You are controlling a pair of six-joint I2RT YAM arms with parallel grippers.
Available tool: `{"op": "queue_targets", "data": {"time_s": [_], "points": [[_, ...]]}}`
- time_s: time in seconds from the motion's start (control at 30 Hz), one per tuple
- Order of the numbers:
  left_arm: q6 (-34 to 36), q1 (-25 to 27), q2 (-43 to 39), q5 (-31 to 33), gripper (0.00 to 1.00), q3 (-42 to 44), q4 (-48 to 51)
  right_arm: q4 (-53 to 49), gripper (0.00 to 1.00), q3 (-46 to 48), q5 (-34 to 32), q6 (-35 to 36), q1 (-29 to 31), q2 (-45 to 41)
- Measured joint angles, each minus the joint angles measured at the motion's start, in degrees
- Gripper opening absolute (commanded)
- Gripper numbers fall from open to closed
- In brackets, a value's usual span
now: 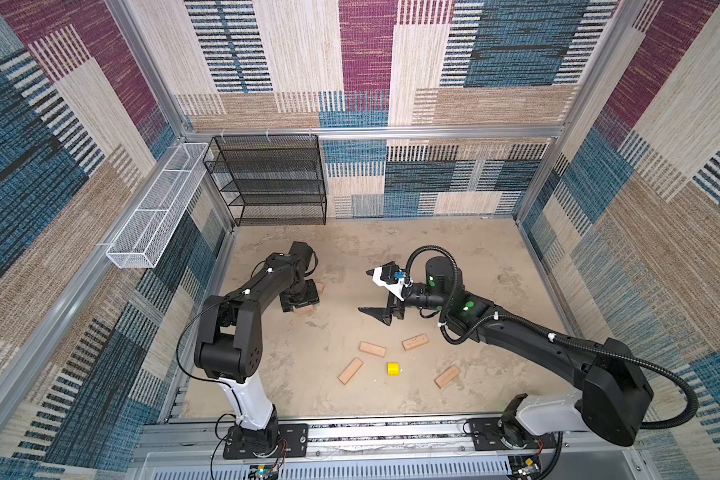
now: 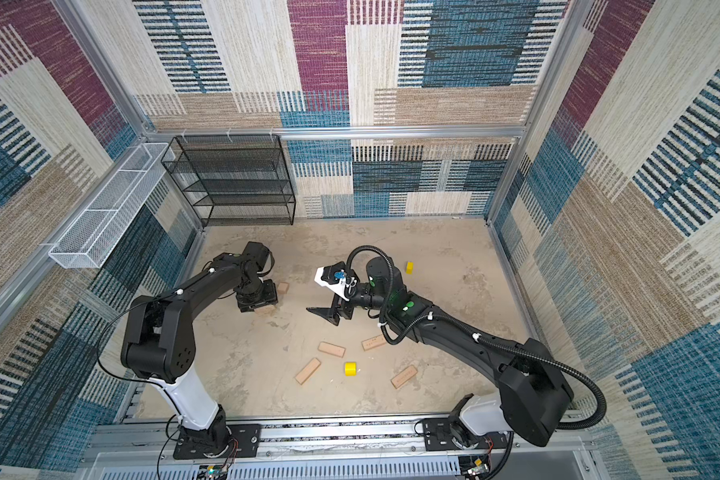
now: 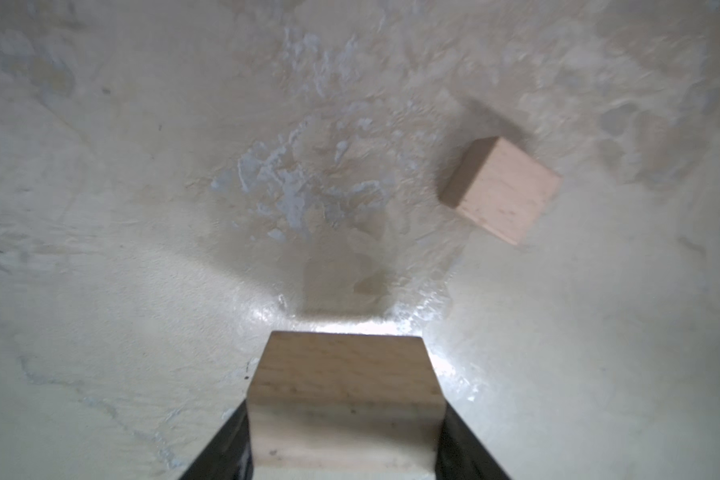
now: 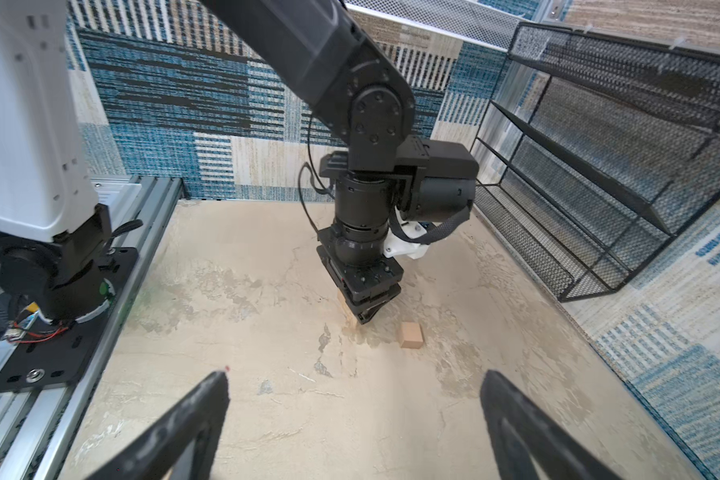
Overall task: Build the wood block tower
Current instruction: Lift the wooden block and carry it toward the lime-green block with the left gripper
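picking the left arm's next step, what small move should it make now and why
Probably a short straight lift: the left gripper is closed on a tan wooden block down at the table, and a small tan wooden cube lies apart nearby.

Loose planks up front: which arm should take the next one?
Right. The right gripper is open and empty, hanging near the closest loose plank. The left gripper is shut on a tan block farther back.
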State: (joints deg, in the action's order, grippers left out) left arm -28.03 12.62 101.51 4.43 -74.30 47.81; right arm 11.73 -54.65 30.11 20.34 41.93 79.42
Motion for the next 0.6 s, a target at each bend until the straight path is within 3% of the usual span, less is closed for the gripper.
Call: {"op": "queue_targets", "data": {"time_s": [0.33, 0.6], "points": [[0.44, 11.02, -4.76, 3.15, 0.55, -4.79, 0.00, -3.80, 0.89, -6.19, -11.85, -6.73, -0.20, 2.32], [-8.81, 22.62, -5.03, 1.22, 0.53, -4.24, -3.08, -7.19, 0.89, -7.91, -19.91, -12.15, -0.35, 0.85]]}}
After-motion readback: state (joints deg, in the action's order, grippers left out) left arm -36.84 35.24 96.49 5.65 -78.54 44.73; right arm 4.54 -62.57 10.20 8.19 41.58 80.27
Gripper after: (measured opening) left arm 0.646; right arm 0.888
